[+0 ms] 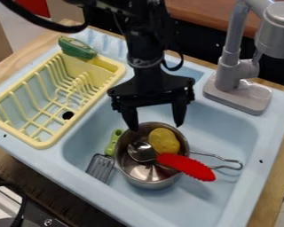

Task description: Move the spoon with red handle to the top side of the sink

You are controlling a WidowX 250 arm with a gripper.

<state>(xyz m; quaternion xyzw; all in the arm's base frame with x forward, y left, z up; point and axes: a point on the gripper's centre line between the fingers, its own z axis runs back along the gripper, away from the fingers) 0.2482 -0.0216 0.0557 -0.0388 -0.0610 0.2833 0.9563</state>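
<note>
Below the tool (pixel 155 127), the red-handled spoon (pixel 186 166)

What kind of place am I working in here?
Probably a toy kitchen: a light blue sink basin with a grey faucet, a yellow dish rack beside it, and a metal pot in the basin.

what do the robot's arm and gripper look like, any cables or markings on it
The arm is black, with a greyish ring just above the gripper. The gripper is black too: a wide, angular body with two fingers that taper toward the tips. A thick black cable curves off at upper left, and a thinner black one loops beside the wrist. I can't make out any lettering.
</note>
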